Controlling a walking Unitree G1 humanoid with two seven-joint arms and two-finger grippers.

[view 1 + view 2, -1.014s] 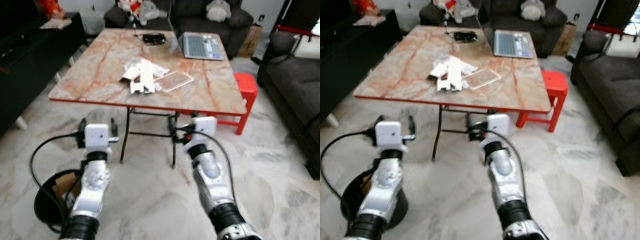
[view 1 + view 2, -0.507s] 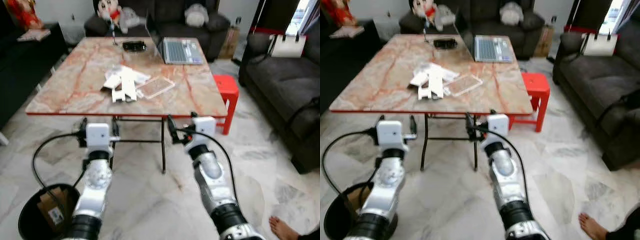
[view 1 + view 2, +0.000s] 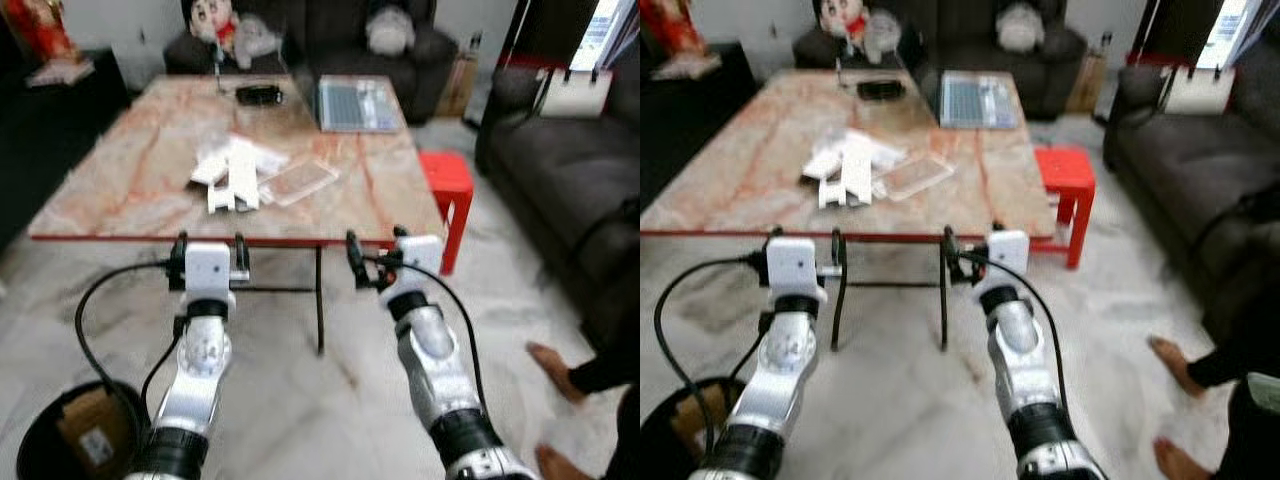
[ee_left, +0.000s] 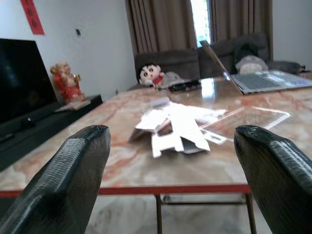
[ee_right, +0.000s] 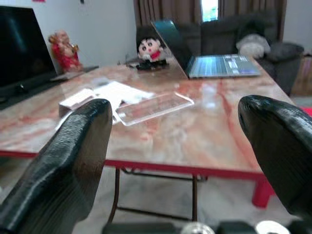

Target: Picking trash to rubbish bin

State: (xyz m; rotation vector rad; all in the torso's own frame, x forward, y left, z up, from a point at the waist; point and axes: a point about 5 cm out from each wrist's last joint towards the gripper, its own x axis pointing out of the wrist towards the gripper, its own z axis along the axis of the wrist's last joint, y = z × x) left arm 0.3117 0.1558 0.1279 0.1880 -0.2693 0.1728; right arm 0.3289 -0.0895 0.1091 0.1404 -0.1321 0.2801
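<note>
So you're basically at the start of this one. Far left, down by your feet, the rubbish bin (image 3: 70, 440) sits on the floor with what looks like a piece of cardboard already inside, so maybe something's in, but the main pile isn't. Your left gripper (image 3: 209, 258) is raised just short of the table edge (image 3: 120, 236), fingers spread wide with nothing between them. Through its wrist view you're looking straight across the marble top at the white cardboard scraps (image 4: 178, 126), which lie in a heap near the middle of the table, a bit left of centre. Touching that heap on its right is a clear plastic tray (image 3: 297, 182), which I'd guess is trash too.

Your right gripper (image 3: 372, 260) is up at the same height, also wide apart and holding nothing. So my read: nothing grabbed yet, all the picking and the carry to the bin is left.

Other stuff to mind: an open laptop (image 3: 356, 104) and a small black object (image 3: 258, 94) sit at the far end of the table, well apart from the scraps, so don't sweep those. A red stool (image 3: 447, 185) stands just beside the table's right corner. Far right, a person's bare feet (image 3: 553, 362) are on the floor near you, so watch that side when you turn toward the bin. The table edge itself is between you and the pile, so you'll likely have to lean in.
</note>
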